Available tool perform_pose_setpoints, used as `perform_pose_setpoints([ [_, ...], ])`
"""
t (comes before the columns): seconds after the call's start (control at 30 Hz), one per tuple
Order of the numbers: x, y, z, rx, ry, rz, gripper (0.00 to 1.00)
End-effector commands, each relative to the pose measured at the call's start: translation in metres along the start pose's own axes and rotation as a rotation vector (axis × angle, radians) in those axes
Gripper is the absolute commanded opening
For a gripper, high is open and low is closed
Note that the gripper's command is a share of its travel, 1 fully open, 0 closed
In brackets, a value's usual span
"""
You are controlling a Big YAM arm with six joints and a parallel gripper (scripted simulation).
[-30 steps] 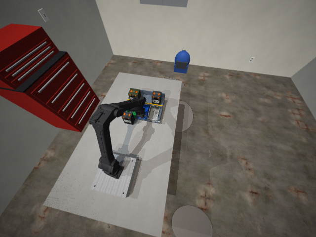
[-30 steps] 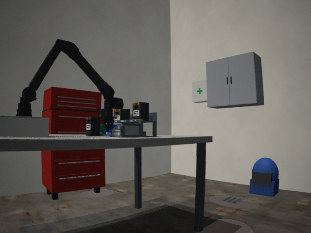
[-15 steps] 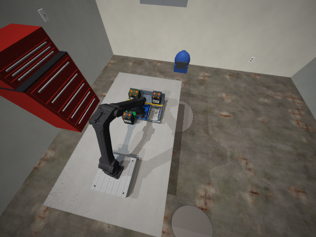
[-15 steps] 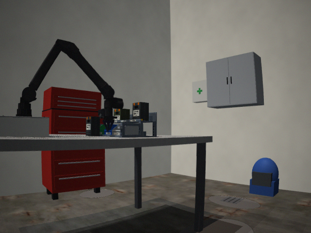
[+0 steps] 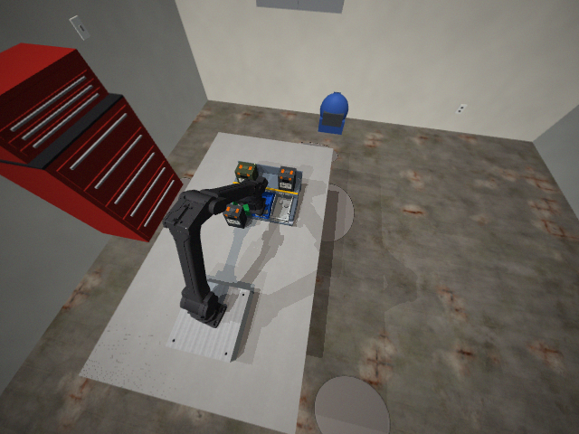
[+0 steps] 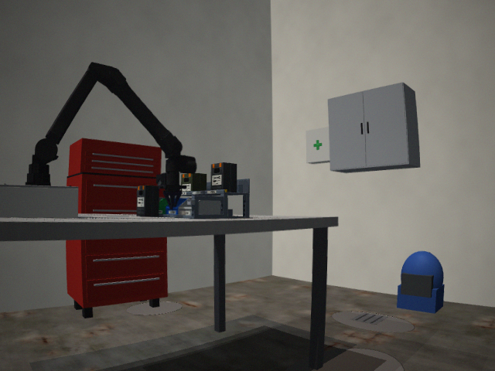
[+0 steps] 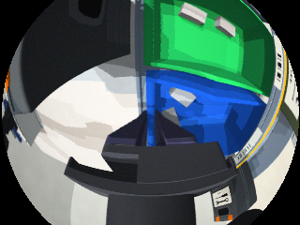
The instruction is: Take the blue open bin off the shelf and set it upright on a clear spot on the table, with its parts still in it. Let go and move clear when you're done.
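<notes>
The blue open bin (image 7: 206, 115) (image 5: 268, 204) (image 6: 172, 212) sits on the low shelf (image 5: 298, 193) (image 6: 240, 195) at the far end of the table, next to a green bin (image 7: 194, 37) (image 5: 243, 206). Small grey parts (image 7: 182, 96) lie inside the blue bin. My gripper (image 7: 154, 130) (image 6: 172, 205) reaches down from above and is shut on the blue bin's near side wall, around the middle of that wall. The bin stands upright. In the top view the wrist hides the fingers.
A grey bin (image 5: 283, 207) sits to the right of the blue one. Dark battery-like boxes stand on the shelf top (image 5: 246, 171) (image 5: 286, 176) and one on the table (image 5: 234, 214) (image 6: 147, 200) close to my wrist. The table (image 5: 140, 326) (image 6: 159, 225) stretches toward the arm's base.
</notes>
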State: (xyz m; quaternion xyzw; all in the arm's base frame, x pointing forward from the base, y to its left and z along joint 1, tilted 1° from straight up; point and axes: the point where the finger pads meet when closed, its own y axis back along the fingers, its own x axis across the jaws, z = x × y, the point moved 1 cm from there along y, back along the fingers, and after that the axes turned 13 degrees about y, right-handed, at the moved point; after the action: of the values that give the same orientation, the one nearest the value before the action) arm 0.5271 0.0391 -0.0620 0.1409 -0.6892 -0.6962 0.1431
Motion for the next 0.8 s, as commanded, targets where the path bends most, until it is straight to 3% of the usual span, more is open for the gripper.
perform_pose_setpoints([
  [0.0,0.013,-0.012,0.001,-0.013,-0.007,0.043,0.0],
  [0.27,0.005,0.012,-0.002,0.001,-0.007,0.005,0.0],
  [0.77,0.005,0.02,-0.002,0.002,-0.007,0.002,0.0],
])
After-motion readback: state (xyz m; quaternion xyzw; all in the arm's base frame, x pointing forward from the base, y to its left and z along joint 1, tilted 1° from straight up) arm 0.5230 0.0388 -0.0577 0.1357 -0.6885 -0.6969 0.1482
